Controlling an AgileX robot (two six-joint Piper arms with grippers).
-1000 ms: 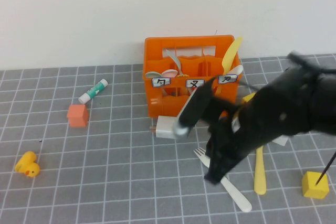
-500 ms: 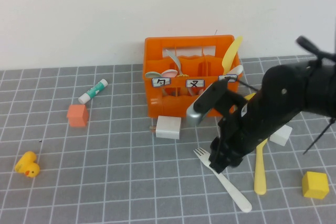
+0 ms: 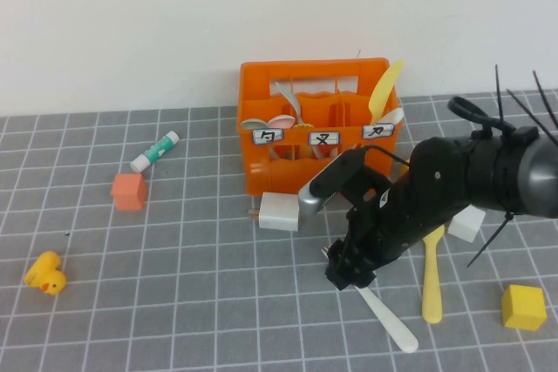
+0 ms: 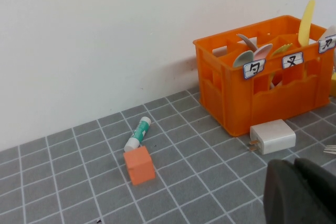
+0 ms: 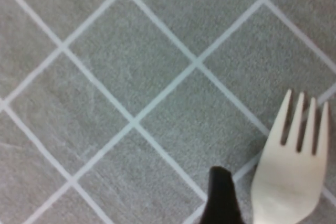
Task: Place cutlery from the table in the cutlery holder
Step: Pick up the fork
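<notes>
The orange cutlery holder [image 3: 301, 167] stands at the back of the tiled table [image 3: 192, 259]. It holds a yellow spoon [image 3: 384, 89] and several grey and white pieces. A white fork [image 3: 390, 321] lies in front of it, its head under my right gripper [image 3: 347, 274]. The gripper is open and low over the fork. In the right wrist view one black fingertip [image 5: 220, 195] sits right beside the fork head [image 5: 291, 179]. A second yellow spoon [image 3: 432, 280] lies to the right. My left gripper [image 4: 300, 192] is shut and empty, hovering left of the holder [image 4: 262, 93].
A white charger [image 3: 279, 213] lies against the holder's front; a white block [image 3: 466, 226] lies by the arm. An orange cube [image 3: 128, 191], a white and green tube [image 3: 154, 151] and a yellow duck [image 3: 45, 273] are on the left. A yellow cube [image 3: 523, 307] is at the front right.
My right arm has dropped and drawn in toward the fork; the gripper now covers the fork head. Nothing on the table has moved.
</notes>
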